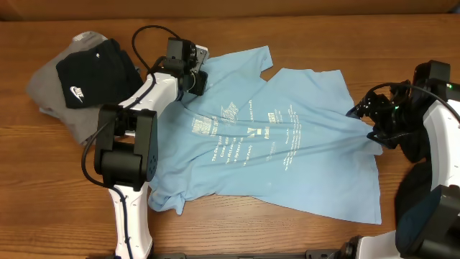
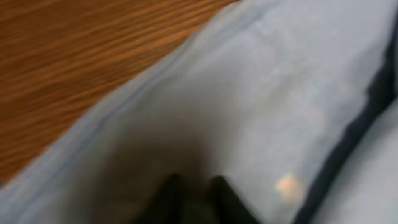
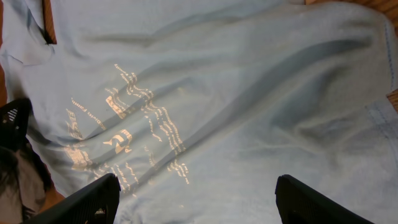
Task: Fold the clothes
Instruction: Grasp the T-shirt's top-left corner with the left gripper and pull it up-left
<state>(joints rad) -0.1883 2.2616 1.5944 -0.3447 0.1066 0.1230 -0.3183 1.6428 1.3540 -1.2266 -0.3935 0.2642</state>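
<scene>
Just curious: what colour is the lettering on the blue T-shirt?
Whitish cream lettering on the T-shirt; clearest in the right wrist view.

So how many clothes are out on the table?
3: a blue T-shirt spread out in the middle, and on the left a black garment lying on top of a grey garment. More could be hidden inside that pile.

The T-shirt (image 1: 287,144) is spread across the middle of the counter (image 1: 43,201), and a pile of garments (image 1: 79,79) is laid to its left, toward the far side. The left gripper (image 1: 198,75) is set at the T-shirt's far left edge, the right gripper (image 1: 363,115) at its right edge.
</scene>
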